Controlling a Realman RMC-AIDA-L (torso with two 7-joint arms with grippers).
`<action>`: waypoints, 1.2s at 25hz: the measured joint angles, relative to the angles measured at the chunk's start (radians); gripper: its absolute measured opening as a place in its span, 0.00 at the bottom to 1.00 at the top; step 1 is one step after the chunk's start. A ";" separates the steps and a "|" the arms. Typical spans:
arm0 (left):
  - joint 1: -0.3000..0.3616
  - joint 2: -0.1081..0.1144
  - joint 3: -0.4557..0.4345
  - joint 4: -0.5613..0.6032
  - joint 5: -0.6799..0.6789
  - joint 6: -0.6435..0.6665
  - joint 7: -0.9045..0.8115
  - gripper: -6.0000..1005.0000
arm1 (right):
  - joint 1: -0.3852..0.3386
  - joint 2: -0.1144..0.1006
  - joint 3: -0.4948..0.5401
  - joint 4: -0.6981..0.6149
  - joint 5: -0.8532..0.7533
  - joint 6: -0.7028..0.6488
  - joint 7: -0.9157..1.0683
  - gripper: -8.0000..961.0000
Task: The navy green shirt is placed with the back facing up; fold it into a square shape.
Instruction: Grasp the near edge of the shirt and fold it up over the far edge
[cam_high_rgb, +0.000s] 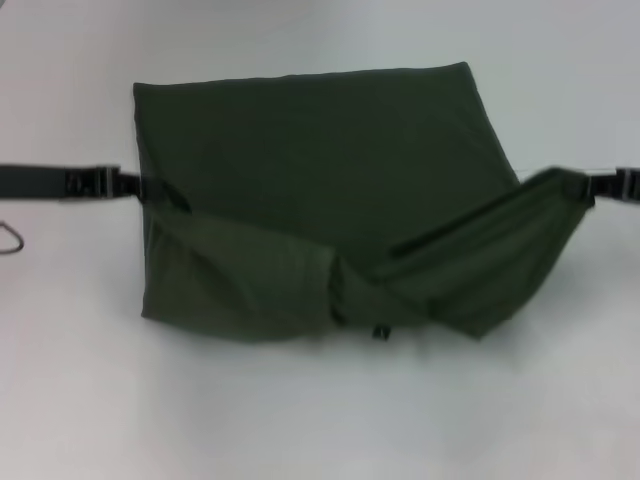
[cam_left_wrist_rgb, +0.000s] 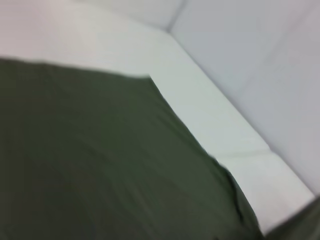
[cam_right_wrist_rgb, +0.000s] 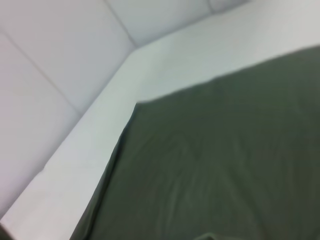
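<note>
1. Left gripper (cam_high_rgb: 135, 186) reaches in level from the side and meets the navy green shirt (cam_high_rgb: 320, 160) at its left edge, roughly halfway down that side. Its fingers pinch the fabric there, clenched on the shirt's edge.
2. From that pinched spot, a fold of the shirt's near portion runs down toward the shirt's middle as a loose, rounded ridge.
3. White table (cam_high_rgb: 320, 420) carries the shirt, which lies spread across the table's centre with its far part flat and smooth, the far edge a straight line and the far corners squared.
4. At the shirt's near middle, the two raised folds meet in a bunched, creased knot of cloth, with a small dark tag-like bit showing just below it.
5. Right of that knot, a second fold rises in a long slanted band up to the shirt's right edge.
6. Right gripper (cam_high_rgb: 585, 186) comes in level from the opposite side and grips the end of that band, closed on the cloth and holding it lifted clear of the flat part of the shirt.
7. Left wrist view shows the shirt (cam_left_wrist_rgb: 100, 165) lying flat, one corner set against the pale table (cam_left_wrist_rgb: 210, 120).
8. Right wrist view shows the shirt (cam_right_wrist_rgb: 225, 160), slightly rippled, with a corner on the table (cam_right_wrist_rgb: 100, 130).
</note>
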 joint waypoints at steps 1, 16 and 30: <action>-0.005 0.001 0.001 -0.014 -0.018 -0.038 0.001 0.07 | 0.009 0.003 -0.003 0.002 0.012 0.029 0.000 0.07; -0.052 -0.027 0.012 -0.197 -0.200 -0.511 0.110 0.08 | 0.112 0.047 -0.015 0.124 0.137 0.441 -0.112 0.07; -0.066 -0.080 0.012 -0.315 -0.412 -0.813 0.347 0.09 | 0.168 0.104 -0.021 0.194 0.195 0.695 -0.258 0.09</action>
